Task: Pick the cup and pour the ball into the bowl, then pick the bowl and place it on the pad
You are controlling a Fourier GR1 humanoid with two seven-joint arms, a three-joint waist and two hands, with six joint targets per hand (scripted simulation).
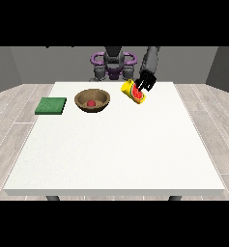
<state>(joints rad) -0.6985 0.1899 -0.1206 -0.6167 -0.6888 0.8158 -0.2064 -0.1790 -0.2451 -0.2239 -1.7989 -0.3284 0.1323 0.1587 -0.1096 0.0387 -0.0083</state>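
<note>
Front view showed you the hand at the view's right [146,81], fingers [144,87] grasping the tilted yellow cup [134,92]; the red ball [91,103] lay in the bowl [92,100], beside the green pad [51,105].

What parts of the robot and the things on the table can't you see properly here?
- The robot's other hand: only its fingertips show at the front view's top edge.
- The robot's head: cut off by the picture's top.
- The side of the yellow cup under the hand at the view's right: covered by its fingers.
- The red ball in the bowl: too small to show any detail.
- The pad's thickness: too small to tell.
</note>
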